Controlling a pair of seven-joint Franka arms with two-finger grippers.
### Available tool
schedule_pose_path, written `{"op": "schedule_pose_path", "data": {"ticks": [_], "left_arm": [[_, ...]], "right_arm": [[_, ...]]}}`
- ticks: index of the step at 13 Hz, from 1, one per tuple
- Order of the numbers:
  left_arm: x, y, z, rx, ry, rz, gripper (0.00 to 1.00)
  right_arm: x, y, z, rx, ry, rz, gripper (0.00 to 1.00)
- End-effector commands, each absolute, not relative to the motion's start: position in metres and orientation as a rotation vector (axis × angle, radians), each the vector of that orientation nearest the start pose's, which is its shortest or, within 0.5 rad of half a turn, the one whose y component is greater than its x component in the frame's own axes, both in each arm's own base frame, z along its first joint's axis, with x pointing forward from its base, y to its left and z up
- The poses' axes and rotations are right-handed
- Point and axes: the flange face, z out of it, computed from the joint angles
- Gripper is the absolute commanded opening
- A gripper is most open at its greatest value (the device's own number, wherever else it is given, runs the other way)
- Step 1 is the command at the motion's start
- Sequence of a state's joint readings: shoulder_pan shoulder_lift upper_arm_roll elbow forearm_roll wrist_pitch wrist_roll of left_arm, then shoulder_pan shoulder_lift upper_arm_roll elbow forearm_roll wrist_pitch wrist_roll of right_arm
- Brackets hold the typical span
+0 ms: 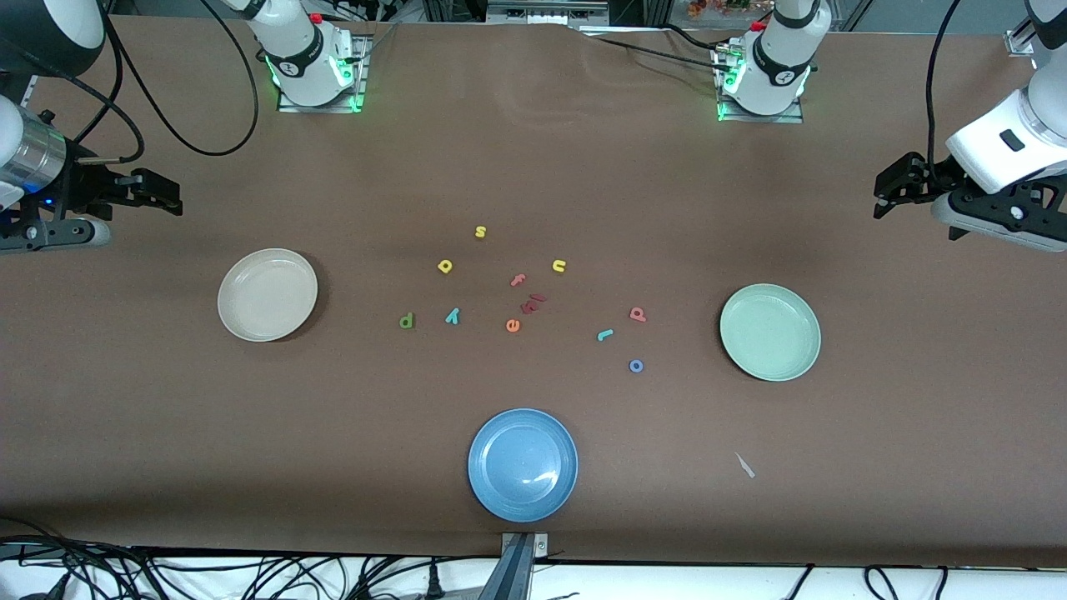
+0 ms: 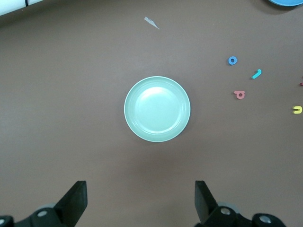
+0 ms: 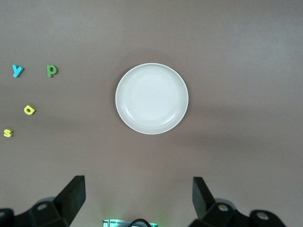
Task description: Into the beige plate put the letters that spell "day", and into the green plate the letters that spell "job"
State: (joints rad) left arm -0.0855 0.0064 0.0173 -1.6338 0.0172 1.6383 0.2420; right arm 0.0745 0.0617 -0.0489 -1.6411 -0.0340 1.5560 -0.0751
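Note:
The beige plate (image 1: 267,294) (image 3: 151,98) lies empty toward the right arm's end of the table. The green plate (image 1: 770,332) (image 2: 157,109) lies empty toward the left arm's end. Between them lie the green d (image 1: 407,321), yellow a (image 1: 445,267) and teal y (image 1: 452,315), all closer to the beige plate. The teal j (image 1: 605,335), blue o (image 1: 636,365) and pink b (image 1: 638,314) are closer to the green plate. My right gripper (image 1: 162,193) (image 3: 138,196) hangs open over bare table beside the beige plate. My left gripper (image 1: 884,196) (image 2: 140,198) hangs open over bare table beside the green plate. Neither holds anything.
A blue plate (image 1: 523,464) sits empty near the front edge. Other letters lie among the task's letters: yellow s (image 1: 480,232), yellow u (image 1: 558,266), pink f (image 1: 518,280), orange e (image 1: 513,325) and dark red pieces (image 1: 533,302). A pale scrap (image 1: 744,465) lies nearer the camera than the green plate.

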Motion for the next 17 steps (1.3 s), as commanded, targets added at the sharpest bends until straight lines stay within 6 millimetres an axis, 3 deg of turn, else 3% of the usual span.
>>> {"op": "schedule_pose_path", "data": {"ticks": [1,11,17], "left_arm": [[0.563,-0.037,0.602,-3.108,0.514,-0.011,1.0],[0.564,-0.037,0.601,-3.108,0.511,-0.009,1.0],[0.564,-0.034,0.6,-3.124,0.5,-0.008,1.0]], "right_arm": [[0.567,0.01,0.56,-3.142,-0.16,0.23,1.0],[0.566,0.012,0.558,-3.138,-0.164,0.249,1.0],[0.566,0.011,0.546,-3.132,-0.164,0.307,1.0]]}}
